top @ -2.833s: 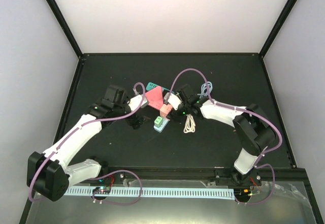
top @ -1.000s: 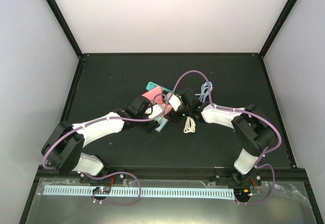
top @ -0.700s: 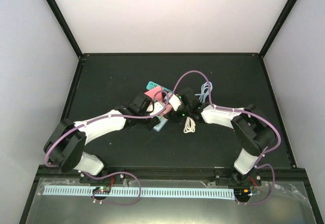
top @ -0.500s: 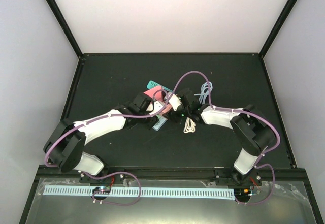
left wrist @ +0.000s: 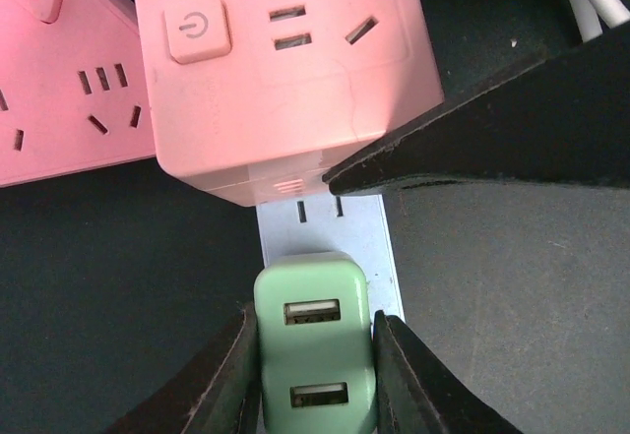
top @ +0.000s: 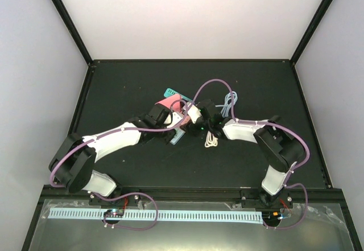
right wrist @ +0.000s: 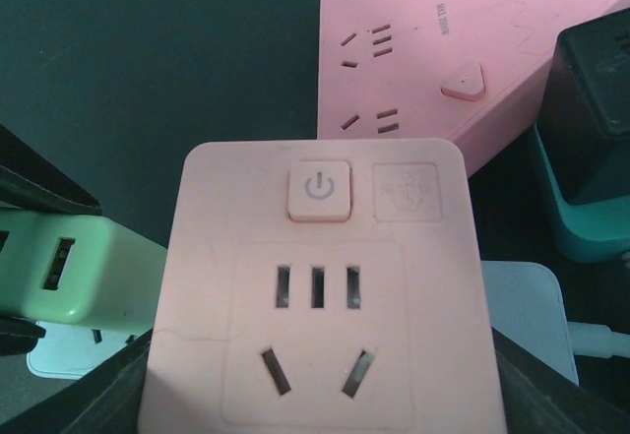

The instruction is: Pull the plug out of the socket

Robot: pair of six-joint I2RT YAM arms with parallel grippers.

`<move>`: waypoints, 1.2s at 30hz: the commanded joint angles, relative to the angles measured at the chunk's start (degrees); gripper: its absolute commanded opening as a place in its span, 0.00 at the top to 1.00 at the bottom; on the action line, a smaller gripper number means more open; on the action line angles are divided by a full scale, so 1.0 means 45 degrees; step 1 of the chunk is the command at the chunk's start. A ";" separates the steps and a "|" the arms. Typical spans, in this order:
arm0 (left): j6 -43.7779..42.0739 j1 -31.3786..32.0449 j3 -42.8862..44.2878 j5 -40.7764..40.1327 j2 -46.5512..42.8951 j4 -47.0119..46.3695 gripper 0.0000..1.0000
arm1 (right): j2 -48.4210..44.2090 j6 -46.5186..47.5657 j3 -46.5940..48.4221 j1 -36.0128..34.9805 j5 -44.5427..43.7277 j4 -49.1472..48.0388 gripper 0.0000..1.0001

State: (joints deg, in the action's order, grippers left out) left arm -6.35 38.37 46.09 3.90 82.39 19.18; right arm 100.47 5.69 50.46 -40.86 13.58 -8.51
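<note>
Table (top: 125,86), black, matte, walled by pale panels. Left arm (top: 108,143): white, reaching from the near left corner towards the middle of the table. Left hand (left wrist: 315,321): closed on the green plug (left wrist: 313,350), one dark finger (left wrist: 241,375) pressed against each side of it. Green plug: a pale green charger block with two USB ports facing up, near the middle of the table, seated on the white socket strip (left wrist: 340,227) and not pulled free. White socket strip: lies flat on the table, with one pair of slots showing between the plug and the cube behind it. Flat pink power strip (left wrist: 59,80): wedge-shaped, with several outlets and a rounded button, lying at the far left of the cluster. Pink cube socket (right wrist: 320,296): power button and outlets on its top face, just beside the green plug and standing over the far end of the white strip. Right hand (right wrist: 325,380): clamped on the pink cube socket, with a dark finger against each lower corner; in the left wrist view one of these fingers lies across the cube's edge above the strip. Black adapter (right wrist: 591,109): sits on a teal block (right wrist: 581,227) just right of the cube. White cable coil (top: 211,141): bundled, on the table near the right hand. Pale blue cable (top: 230,99): looped, farther back. Right arm (top: 250,130): white, reaching in from the near right corner.
</note>
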 commanded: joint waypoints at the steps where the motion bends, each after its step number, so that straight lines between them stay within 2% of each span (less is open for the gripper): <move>1: -0.0025 0.0090 0.0713 0.0130 -0.0333 0.0327 0.89 | 0.1107 0.0417 -0.0126 -0.0176 -0.0364 0.0180 0.66; 3: -0.0034 0.0093 0.0820 0.0166 -0.0381 0.0444 0.92 | 0.1318 0.0522 0.0012 -0.0168 -0.0469 0.0344 0.78; 6: 0.0068 0.0095 0.0924 0.0109 -0.0483 0.0455 0.98 | 0.1579 0.0513 0.0174 -0.0168 -0.0924 0.0491 0.86; 8: 0.0200 0.0097 0.0947 0.0144 -0.0572 0.0473 0.99 | 0.1669 0.0541 0.0179 -0.0175 -0.1126 0.0466 0.96; 9: 0.0268 0.0098 0.0967 0.0180 -0.0601 0.0497 0.98 | 0.1719 0.0533 0.0184 -0.0175 -0.1246 0.0466 0.99; 26: 0.0838 -0.0001 0.1502 0.0752 -0.1446 0.1049 0.98 | 0.2310 0.0665 0.0291 -0.0177 -0.2219 0.0579 0.99; 36: 0.0705 -0.0279 0.0827 0.0963 -0.2840 0.0953 0.99 | 0.2554 0.0676 0.0444 -0.0172 -0.2467 0.0775 0.99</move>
State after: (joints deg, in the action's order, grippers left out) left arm -3.77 36.23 47.64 1.50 77.10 25.89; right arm 106.43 6.15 54.13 -42.68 13.19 -14.11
